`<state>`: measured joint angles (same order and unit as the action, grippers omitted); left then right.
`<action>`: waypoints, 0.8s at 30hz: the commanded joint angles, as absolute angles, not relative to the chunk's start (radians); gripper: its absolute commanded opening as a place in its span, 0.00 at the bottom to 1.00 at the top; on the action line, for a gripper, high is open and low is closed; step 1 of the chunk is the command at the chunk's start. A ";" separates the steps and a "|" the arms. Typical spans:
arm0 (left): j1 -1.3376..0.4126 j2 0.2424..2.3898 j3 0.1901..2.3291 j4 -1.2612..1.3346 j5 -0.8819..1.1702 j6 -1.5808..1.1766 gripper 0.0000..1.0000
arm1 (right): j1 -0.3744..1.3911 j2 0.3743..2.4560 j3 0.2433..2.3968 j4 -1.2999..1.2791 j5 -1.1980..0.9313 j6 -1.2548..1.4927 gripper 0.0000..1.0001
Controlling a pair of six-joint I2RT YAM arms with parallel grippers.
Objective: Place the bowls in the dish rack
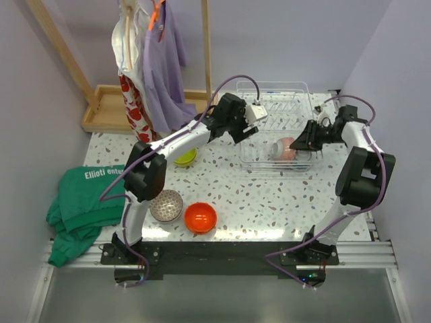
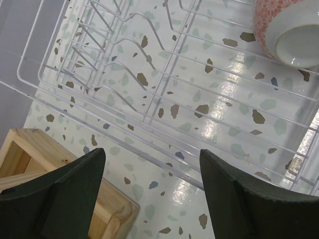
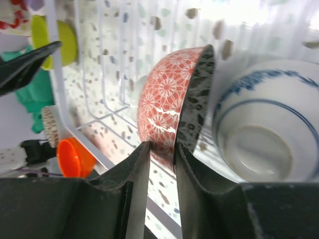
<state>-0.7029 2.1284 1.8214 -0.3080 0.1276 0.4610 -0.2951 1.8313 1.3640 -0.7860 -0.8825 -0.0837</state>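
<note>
My right gripper (image 3: 160,149) was clamped on the rim of the patterned bowl (image 3: 159,99). One finger pressed its red-flowered outside and the other sat inside against the dark grey. The bowl was tipped on its side inside the rack (image 1: 283,108), in the near half and right of the middle. Its opening faced my right wrist and its foot faced the rack's left side. I could not tell whether it rested on the wires.

My left gripper (image 2: 152,158) hung over the rack's left edge, fingers wide apart with nothing between them. Below them ran the rim wire and rows of prongs. The patterned bowl was well apart from that hand, across the rack. A corner of the wooden tray (image 2: 30,154) showed just outside the rack's left side.

One other bowl, white and blue, sat in the rack; the rest sat on the table (image 1: 269,202), all left of the rack. The green bowl (image 1: 186,158) was nearest it, partly under my left arm. The speckled bowl (image 1: 166,205) and orange bowl (image 1: 201,217) sat side by side, well apart from the rack. A green cloth (image 1: 81,202) lay farther left.
</note>
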 commanded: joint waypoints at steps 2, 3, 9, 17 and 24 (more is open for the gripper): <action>-0.706 2.097 1.801 -0.259 0.163 0.430 0.82 | -0.319 1.727 1.416 -0.896 -0.740 -0.222 0.36; -0.706 2.092 1.789 -0.261 0.163 0.426 0.82 | -0.321 1.715 1.413 -0.896 -0.711 -0.219 0.37; -0.706 2.051 1.727 -0.255 0.158 0.425 0.82 | -0.318 1.654 1.382 -0.823 -0.650 -0.172 0.40; -0.707 2.010 1.680 -0.258 0.158 0.426 0.82 | -0.200 1.600 1.348 -0.772 -0.600 -0.203 0.16; -0.707 2.014 1.660 -0.259 0.156 0.429 0.82 | -0.124 1.626 1.338 -0.709 -0.540 -0.140 0.04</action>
